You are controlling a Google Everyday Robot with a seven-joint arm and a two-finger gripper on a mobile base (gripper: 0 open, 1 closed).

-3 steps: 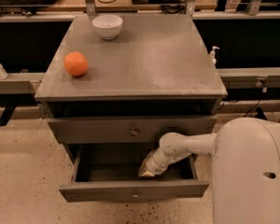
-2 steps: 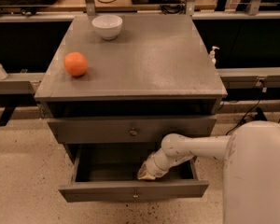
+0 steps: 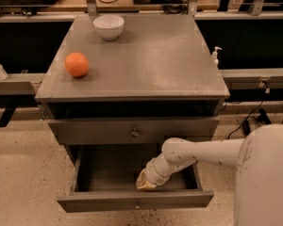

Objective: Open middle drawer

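Observation:
The grey metal cabinet [image 3: 132,60] has a shut drawer front [image 3: 85,131] with a small round knob [image 3: 134,133] just under its top. Below it the middle drawer [image 3: 104,175] stands pulled out, its front [image 3: 85,202] with a small knob [image 3: 137,205] nearest the camera. My white arm [image 3: 203,150] reaches in from the right. My gripper [image 3: 145,183] is down inside the open drawer, close behind its front panel near the middle. The lowest drawer is hidden beneath the open one.
An orange [image 3: 77,64] and a white bowl [image 3: 109,26] sit on the cabinet top. A small white bottle [image 3: 215,55] stands at the right edge. My white body [image 3: 266,178] fills the lower right. Cables [image 3: 247,121] lie on the speckled floor to the right.
My gripper has shifted slightly left and toward the camera inside the drawer, and the drawer front sits a little further out. My body has drawn back to the right.

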